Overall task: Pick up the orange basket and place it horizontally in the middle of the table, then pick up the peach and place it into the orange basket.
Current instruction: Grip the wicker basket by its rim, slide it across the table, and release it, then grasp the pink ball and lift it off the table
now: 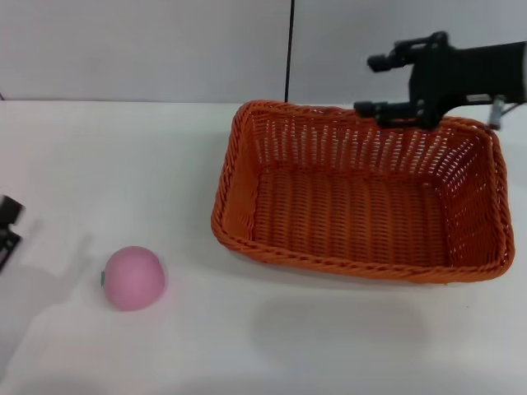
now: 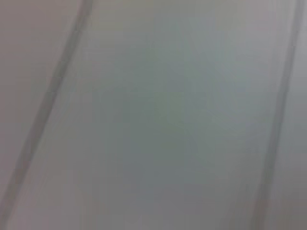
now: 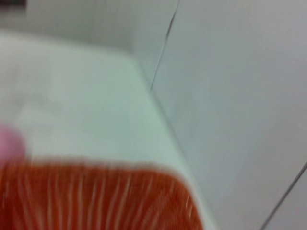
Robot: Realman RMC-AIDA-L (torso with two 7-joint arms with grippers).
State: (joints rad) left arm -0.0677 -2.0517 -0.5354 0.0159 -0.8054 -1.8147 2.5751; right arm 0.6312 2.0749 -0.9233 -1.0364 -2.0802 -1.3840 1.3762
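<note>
The orange basket point(image 1: 362, 202) lies on the white table point(image 1: 107, 156), right of centre, its long side running left to right and its inside bare. The pink peach point(image 1: 132, 277) rests on the table near the front left, well apart from the basket. My right gripper point(image 1: 375, 84) hovers open over the basket's far rim, its lower finger point(image 1: 387, 109) close to the braid, with nothing between the fingers. The right wrist view shows the basket's weave point(image 3: 96, 196) close up and a bit of the peach point(image 3: 8, 143). A small part of my left gripper point(image 1: 8, 224) shows at the left edge.
A grey wall point(image 1: 148, 45) with a dark vertical seam point(image 1: 289, 49) rises behind the table's far edge. The left wrist view shows only a grey surface with two dark slanting lines.
</note>
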